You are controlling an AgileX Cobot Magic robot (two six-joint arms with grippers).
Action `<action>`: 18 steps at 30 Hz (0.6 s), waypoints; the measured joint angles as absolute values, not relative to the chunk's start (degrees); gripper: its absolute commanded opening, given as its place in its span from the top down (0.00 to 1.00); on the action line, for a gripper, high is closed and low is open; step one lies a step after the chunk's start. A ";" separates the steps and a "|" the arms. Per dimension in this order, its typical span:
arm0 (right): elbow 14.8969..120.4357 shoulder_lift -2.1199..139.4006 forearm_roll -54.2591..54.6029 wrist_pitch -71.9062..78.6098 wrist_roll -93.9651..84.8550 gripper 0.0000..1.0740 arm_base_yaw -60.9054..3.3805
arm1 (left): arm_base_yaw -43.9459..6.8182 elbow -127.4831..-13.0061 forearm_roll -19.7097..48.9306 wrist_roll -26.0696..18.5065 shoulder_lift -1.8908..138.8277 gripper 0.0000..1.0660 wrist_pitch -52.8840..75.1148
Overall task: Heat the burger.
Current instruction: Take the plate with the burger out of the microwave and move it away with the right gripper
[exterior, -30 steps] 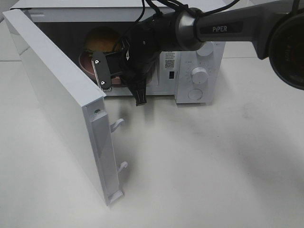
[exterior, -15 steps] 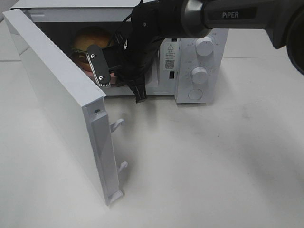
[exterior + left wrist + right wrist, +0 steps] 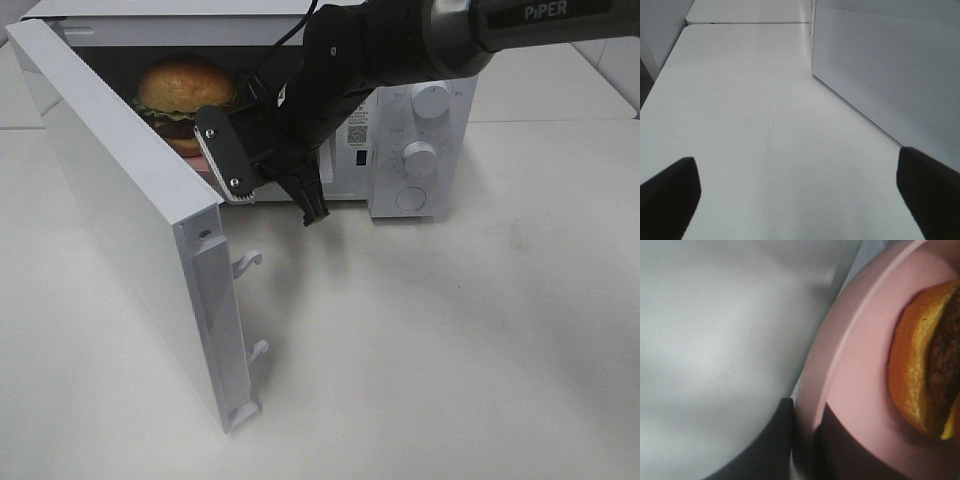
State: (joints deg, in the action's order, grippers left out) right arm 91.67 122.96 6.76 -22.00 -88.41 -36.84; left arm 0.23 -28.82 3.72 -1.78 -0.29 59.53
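open door (image 3: 130, 200) flanking microwave (image 3: 420, 160) mouth

The burger (image 3: 186, 88) was seated on the plate (image 3: 860, 385) inside the microwave (image 3: 420, 140), just behind the right gripper (image 3: 235, 165); the door (image 3: 130, 220) was swung left of it.

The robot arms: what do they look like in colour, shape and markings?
The right arm is black with a grey metallic collar, white "PIPER" lettering and black cables. Its gripper has flat dark fingers with small screws and a pale toothed edge. The left gripper shows only two dark rounded fingertips.

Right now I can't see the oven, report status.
Right gripper shut on plate rim. Left gripper open, idle. Burger inside microwave. Door open.
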 measured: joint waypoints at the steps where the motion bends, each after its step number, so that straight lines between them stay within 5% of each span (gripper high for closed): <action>1: 90.99 122.50 6.88 -21.77 -89.04 1.00 -36.84 | 0.23 -28.82 3.72 -1.78 -0.29 0.06 59.53; 18: 79.41 114.71 7.33 -20.11 -91.10 1.00 -36.84 | 0.23 -28.82 3.72 -1.78 -0.29 0.06 59.53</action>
